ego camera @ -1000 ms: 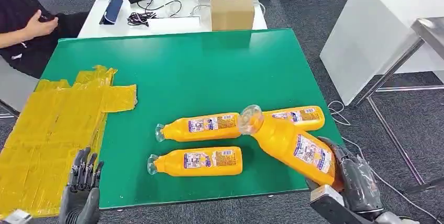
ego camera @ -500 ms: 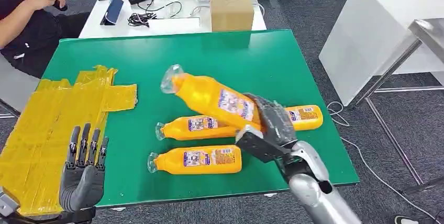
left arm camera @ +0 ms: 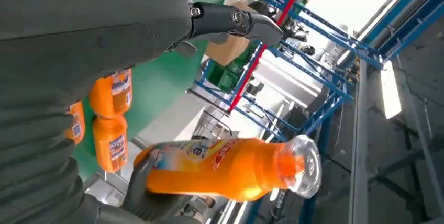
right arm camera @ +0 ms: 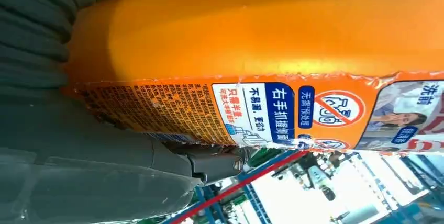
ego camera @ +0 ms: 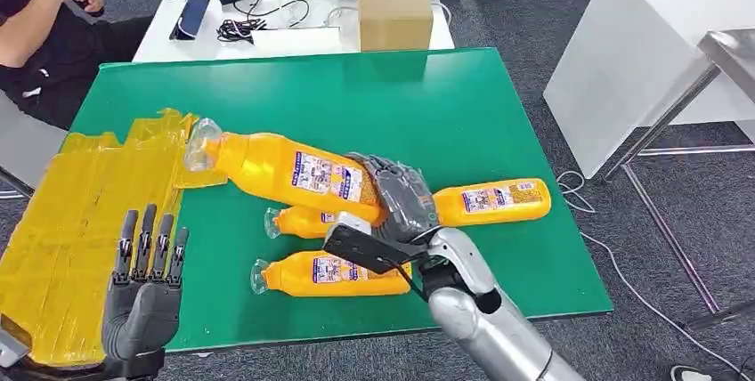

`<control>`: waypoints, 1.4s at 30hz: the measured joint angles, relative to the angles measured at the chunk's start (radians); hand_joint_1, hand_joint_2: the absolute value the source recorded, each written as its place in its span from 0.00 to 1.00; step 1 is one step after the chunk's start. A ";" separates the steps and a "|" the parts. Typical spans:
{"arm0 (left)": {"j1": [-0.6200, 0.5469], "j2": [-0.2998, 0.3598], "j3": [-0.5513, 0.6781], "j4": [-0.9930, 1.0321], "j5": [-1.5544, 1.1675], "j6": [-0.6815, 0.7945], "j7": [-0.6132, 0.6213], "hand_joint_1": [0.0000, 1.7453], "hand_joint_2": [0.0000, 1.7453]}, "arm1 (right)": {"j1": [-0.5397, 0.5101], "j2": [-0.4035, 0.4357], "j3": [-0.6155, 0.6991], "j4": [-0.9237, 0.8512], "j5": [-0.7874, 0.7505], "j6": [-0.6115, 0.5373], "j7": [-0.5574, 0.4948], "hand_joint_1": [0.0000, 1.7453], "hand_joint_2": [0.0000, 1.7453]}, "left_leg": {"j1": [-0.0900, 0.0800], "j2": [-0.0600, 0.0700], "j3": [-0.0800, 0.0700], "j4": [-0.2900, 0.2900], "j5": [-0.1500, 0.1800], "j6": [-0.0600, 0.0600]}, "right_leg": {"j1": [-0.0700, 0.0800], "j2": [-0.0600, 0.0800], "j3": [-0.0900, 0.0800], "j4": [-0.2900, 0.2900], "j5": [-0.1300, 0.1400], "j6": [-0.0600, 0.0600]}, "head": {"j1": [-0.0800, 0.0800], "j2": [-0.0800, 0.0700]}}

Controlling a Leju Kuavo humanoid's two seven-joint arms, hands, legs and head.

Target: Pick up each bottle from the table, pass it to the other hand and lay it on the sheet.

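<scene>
Gripping an orange bottle [ego camera: 285,170], right hand [ego camera: 398,196] reveals label "右手抓握侧"

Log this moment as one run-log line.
right hand: holds bottle aloft | left hand: open, empty | three bottles on table | sheet: bare

The held bottle [ego camera: 283,170] is orange with a clear cap and a blue-and-white printed label. The table [ego camera: 294,105] is green, the sheet [ego camera: 80,212] yellow; the label's small print looks black, perhaps.
</scene>
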 measured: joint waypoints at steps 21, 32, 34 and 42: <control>-0.034 -0.023 0.007 0.045 -0.008 0.008 0.006 0.00 1.00 | -0.113 0.190 0.123 0.218 0.001 -0.034 0.040 0.85 1.00 | 0.000 0.000 0.000 0.000 0.000 0.000 | 0.000 0.000 0.000 0.000 0.000 0.000 | 0.000 0.000; -0.037 -0.025 0.028 0.043 0.003 0.032 -0.003 0.00 1.00 | -0.145 0.276 0.244 0.360 0.017 0.007 0.053 0.85 1.00 | 0.001 0.000 -0.001 0.000 0.000 0.000 | 0.000 0.000 -0.001 0.000 0.000 0.000 | 0.000 0.000; -0.036 -0.026 0.040 0.043 0.005 0.034 -0.003 0.00 1.00 | -0.151 0.282 0.265 0.370 0.013 0.019 0.050 0.83 1.00 | 0.001 0.000 -0.001 0.000 0.000 0.000 | 0.000 0.000 -0.001 0.000 0.000 0.000 | 0.000 0.000; -0.036 -0.035 0.100 0.042 0.022 0.040 -0.010 0.00 1.00 | -0.188 0.289 0.364 0.394 -0.031 0.077 0.021 0.84 1.00 | 0.001 -0.001 -0.001 0.000 0.001 -0.001 | 0.000 0.000 -0.001 0.000 0.000 0.000 | 0.000 0.000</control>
